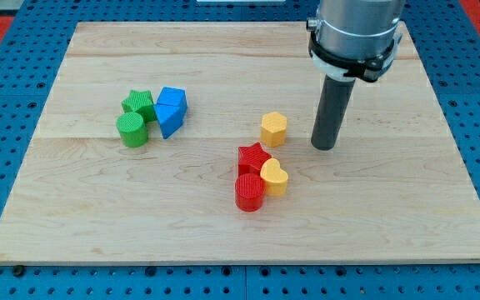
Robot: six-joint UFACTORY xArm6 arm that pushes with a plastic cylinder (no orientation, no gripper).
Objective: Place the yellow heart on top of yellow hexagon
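A: Nearest the view's bottom on the pale wooden worktop (73,217)?
B: Red ribbed cylinder block (249,193), yellow ribbed heart block (274,177) touching its right side, red ribbed star block (253,157) just behind both.
A: Target?
B: Yellow ribbed hexagon block (273,129), just beyond the star, apart from the heart.
A: End effector?
B: No jaws, just a rod. My tip (324,147) sits right of the hexagon, near, not touching.
A: Rest?
B: Far left: green cylinder (132,130), green star (139,104), two blue blocks (170,111), clustered.
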